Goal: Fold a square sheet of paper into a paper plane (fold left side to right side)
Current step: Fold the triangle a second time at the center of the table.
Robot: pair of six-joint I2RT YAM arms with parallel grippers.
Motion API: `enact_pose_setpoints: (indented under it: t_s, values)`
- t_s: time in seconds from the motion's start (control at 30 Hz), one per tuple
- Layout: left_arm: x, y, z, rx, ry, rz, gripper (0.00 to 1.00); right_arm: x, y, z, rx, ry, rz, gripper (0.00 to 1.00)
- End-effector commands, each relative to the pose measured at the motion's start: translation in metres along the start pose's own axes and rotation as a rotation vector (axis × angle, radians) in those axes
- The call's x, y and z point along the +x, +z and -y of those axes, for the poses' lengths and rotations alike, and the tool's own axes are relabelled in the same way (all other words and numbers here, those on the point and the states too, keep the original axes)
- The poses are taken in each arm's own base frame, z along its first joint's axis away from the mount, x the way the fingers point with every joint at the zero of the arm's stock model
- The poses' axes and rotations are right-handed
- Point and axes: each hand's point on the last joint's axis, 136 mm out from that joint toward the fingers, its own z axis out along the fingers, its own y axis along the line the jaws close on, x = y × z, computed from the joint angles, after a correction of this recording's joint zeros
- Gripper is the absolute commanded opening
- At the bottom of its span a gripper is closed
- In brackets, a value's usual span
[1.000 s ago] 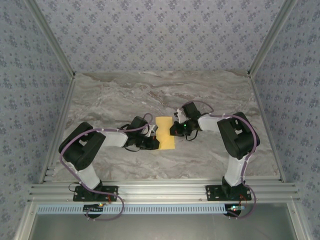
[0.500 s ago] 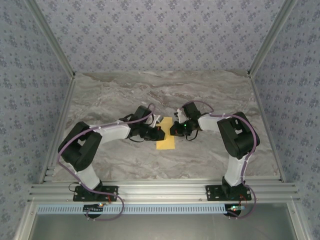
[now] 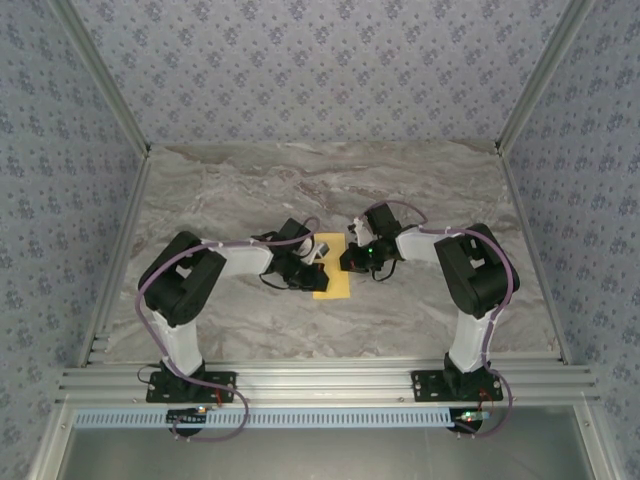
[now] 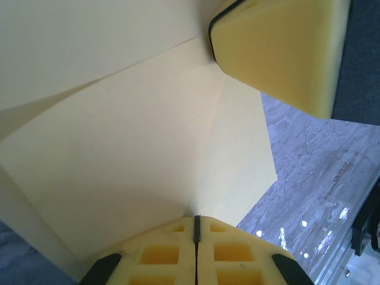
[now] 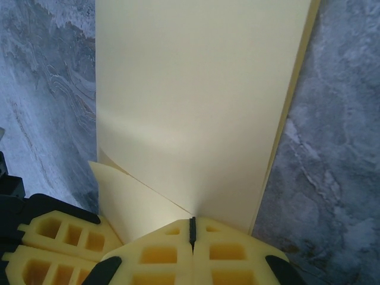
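Note:
The square sheet of paper (image 3: 333, 278) lies mid-table as a narrow yellow strip, seemingly doubled over. My left gripper (image 3: 316, 256) is over its near left part, shut on a raised flap of the sheet (image 4: 119, 148); a crease runs from its tips (image 4: 197, 217). In the right wrist view that flap (image 5: 139, 205) rises beside the left gripper's yellow pads (image 5: 56, 240). My right gripper (image 3: 349, 259) is shut, with its tips (image 5: 191, 222) pressing down on the flat sheet (image 5: 196, 101). Its pad (image 4: 279, 53) shows at the upper right of the left wrist view.
The table top is grey marble (image 3: 250, 190) with an aluminium rail (image 3: 320, 380) along the near edge and patterned walls around. Both arm bases (image 3: 190, 385) (image 3: 455, 382) stand on that rail. Bare marble (image 5: 332, 166) shows on both sides of the sheet.
My left gripper has shifted slightly in from the sheet's near left edge, closer to the right gripper, and a flap is lifted. The right gripper has stayed put.

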Motion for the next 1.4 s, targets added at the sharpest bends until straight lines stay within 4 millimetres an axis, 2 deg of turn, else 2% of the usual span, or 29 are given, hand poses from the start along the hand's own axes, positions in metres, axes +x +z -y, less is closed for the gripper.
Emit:
enact_pose_setpoints:
  t_s: [0.0,0.43,0.53,0.63,0.77,0.9,1.0,1.07,1.23,1.37]
  values:
    - [0.010,0.001,-0.010,-0.050,0.008,-0.031,0.05,0.014,0.004,0.035,0.136,0.044,-0.044,0.05]
    - [0.068,-0.013,-0.032,-0.084,-0.069,-0.066,0.03,0.014,0.004,0.037,0.147,0.042,-0.054,0.05]
    - [0.077,-0.017,-0.038,-0.099,-0.085,-0.058,0.02,0.014,0.004,0.036,0.143,0.044,-0.057,0.05]
    - [0.078,-0.023,-0.040,-0.093,-0.101,-0.033,0.02,0.012,0.004,0.033,0.127,0.042,-0.050,0.05]
    - [0.064,-0.037,-0.032,-0.056,-0.098,0.021,0.04,0.004,0.002,0.019,0.065,0.037,-0.020,0.07]
    - [0.040,-0.055,-0.013,-0.004,-0.073,0.099,0.13,-0.015,-0.009,-0.005,-0.036,0.027,0.055,0.13]
    - [0.016,-0.066,-0.002,0.040,-0.063,0.164,0.23,-0.030,-0.025,-0.019,-0.077,0.005,0.133,0.26]
    - [0.000,-0.071,0.001,0.054,-0.058,0.203,0.33,-0.034,-0.037,-0.021,-0.070,-0.007,0.171,0.35]
    - [-0.034,-0.069,0.002,0.056,-0.050,0.252,0.47,-0.023,-0.059,-0.011,0.005,-0.021,0.198,0.55]
    - [-0.049,-0.056,-0.004,0.058,-0.056,0.242,0.49,-0.005,-0.064,-0.007,0.000,-0.013,0.182,0.63]
